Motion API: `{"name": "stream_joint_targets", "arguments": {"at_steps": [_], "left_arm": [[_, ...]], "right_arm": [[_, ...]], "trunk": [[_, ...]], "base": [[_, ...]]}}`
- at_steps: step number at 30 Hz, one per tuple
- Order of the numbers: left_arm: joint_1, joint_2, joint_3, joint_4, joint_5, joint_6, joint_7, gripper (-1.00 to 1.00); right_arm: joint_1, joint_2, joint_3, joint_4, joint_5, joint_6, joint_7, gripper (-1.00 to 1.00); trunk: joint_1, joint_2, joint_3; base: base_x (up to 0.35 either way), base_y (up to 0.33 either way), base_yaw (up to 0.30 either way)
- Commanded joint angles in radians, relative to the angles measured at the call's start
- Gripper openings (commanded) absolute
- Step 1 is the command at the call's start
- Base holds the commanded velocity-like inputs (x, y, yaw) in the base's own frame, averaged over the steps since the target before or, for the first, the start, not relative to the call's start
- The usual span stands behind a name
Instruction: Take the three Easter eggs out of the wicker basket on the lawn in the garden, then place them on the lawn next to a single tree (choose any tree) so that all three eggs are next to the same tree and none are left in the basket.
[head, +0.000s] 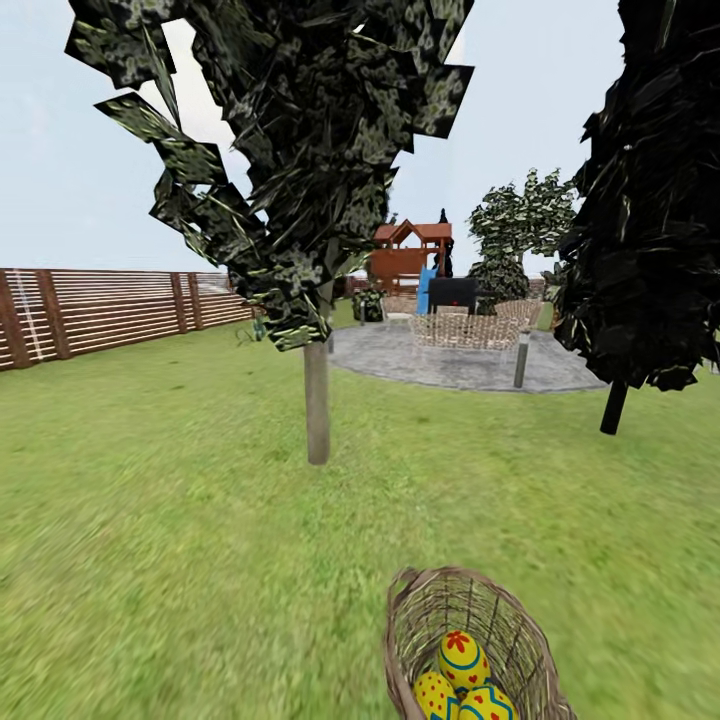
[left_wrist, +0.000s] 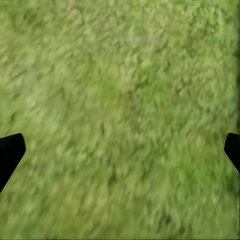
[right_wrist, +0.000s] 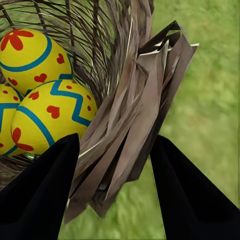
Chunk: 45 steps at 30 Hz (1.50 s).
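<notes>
Between the two dark fingers of the right gripper (right_wrist: 114, 192) sits the woven rim and handle of the wicker basket (right_wrist: 131, 120); the jaws stand either side of it, and whether they press it cannot be told. Just beyond them, inside the basket, lie the three Easter eggs (right_wrist: 50, 117), smooth, rounded and probably slippery, best gripped across the middle. The left gripper (left_wrist: 120, 150), jaws wide apart, hangs over the lawn (left_wrist: 120, 90), and the tree (head: 317, 400) stands well apart.

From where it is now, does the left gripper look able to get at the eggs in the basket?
Probably not yet. The left gripper is open over bare lawn, with nothing between its fingers. The eggs sit deep inside the basket, whose wall the right gripper straddles, so the way in is from above.
</notes>
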Motion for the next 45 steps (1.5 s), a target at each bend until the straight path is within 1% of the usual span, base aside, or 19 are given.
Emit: {"name": "stream_joint_targets", "arguments": {"at_steps": [1,8,11,26,29,31,45], "left_arm": [[0.000,-0.001,0.001,-0.002,0.006,0.005,0.003,1.00],[0.000,0.000,0.001,-0.002,0.006,0.005,0.003,1.00],[0.000,-0.001,0.000,-0.002,0.006,0.005,0.003,1.00],[0.000,-0.002,0.000,-0.002,0.006,0.005,0.003,1.00],[0.000,-0.002,-0.001,-0.002,0.006,0.005,0.003,1.00],[0.000,-0.002,-0.002,-0.002,0.006,0.005,0.003,1.00],[0.000,-0.003,-0.003,-0.002,0.006,0.005,0.003,1.00]], "right_arm": [[-0.001,0.000,0.001,0.000,-0.003,-0.005,0.000,-1.00],[-0.001,0.000,0.001,-0.002,-0.003,-0.005,0.000,-1.00],[-0.001,0.004,0.003,-0.002,-0.002,-0.005,-0.001,-1.00],[-0.001,0.003,0.003,0.000,-0.006,-0.007,-0.001,-1.00],[-0.001,0.004,0.004,0.003,-0.007,-0.065,-0.001,-1.00],[-0.001,0.004,0.004,0.004,-0.006,-0.085,-0.001,-1.00],[-0.001,0.009,0.007,0.004,-0.006,-0.091,-0.001,-1.00]], "trunk": [[0.000,-0.001,-0.001],[0.000,-0.001,-0.001],[0.000,-0.001,-0.001],[0.000,-0.001,-0.001],[0.000,-0.001,-0.001],[0.000,-0.001,-0.001],[0.000,-0.001,-0.001]], "base": [[0.252,-0.247,0.000],[0.252,-0.247,0.004],[0.251,-0.247,0.159],[0.244,-0.246,0.291],[0.240,-0.247,0.298],[0.240,-0.247,0.298],[0.240,-0.233,0.298]]}}
